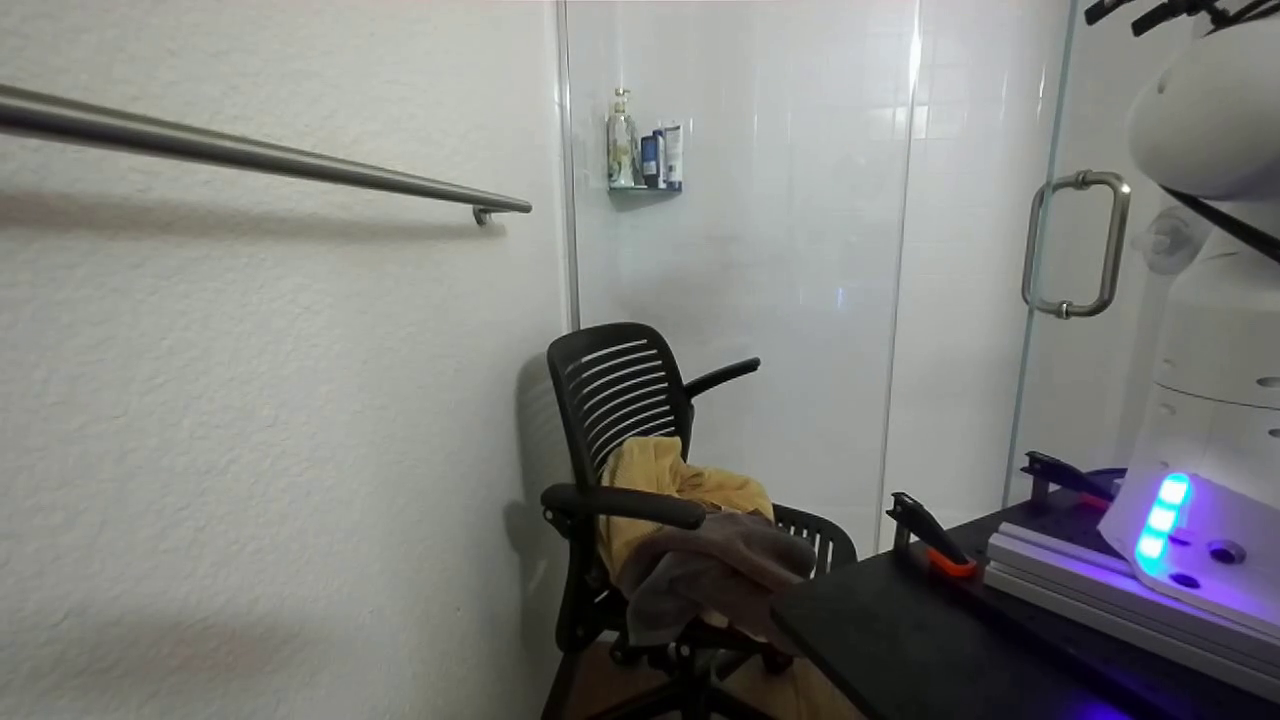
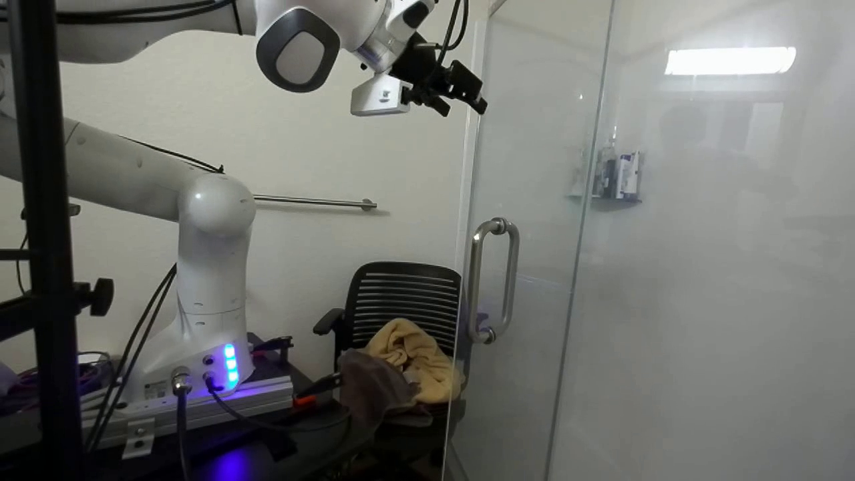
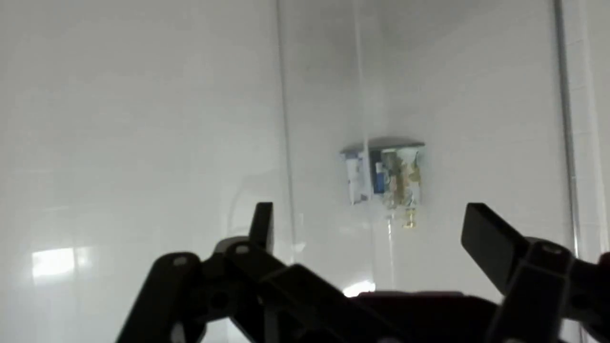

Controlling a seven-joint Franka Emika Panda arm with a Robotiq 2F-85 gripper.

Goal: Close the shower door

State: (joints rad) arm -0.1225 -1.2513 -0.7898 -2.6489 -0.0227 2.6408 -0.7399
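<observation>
The shower door [image 2: 534, 374] is a tall clear glass panel; in an exterior view its free edge stands in front of part of the chair. It also shows in an exterior view [image 1: 1075, 400], beside the robot base. Its chrome loop handle [image 2: 475, 287] shows in both exterior views [image 1: 1118, 245]. My gripper [image 2: 462, 105] is open and empty, above the handle and apart from it, near the top of the view. In the wrist view my gripper [image 3: 371, 206] has its fingers wide apart, with glass and a shower wall beyond. The handle is out of the wrist view.
A black office chair [image 1: 615, 385] with yellow and brown towels [image 2: 404, 354] stands by the wall. A metal wall bar [image 1: 250, 150] runs along that wall. A corner shelf with bottles [image 3: 388, 178] appears upside down in the wrist view. A black table [image 1: 900, 630] carries the robot base.
</observation>
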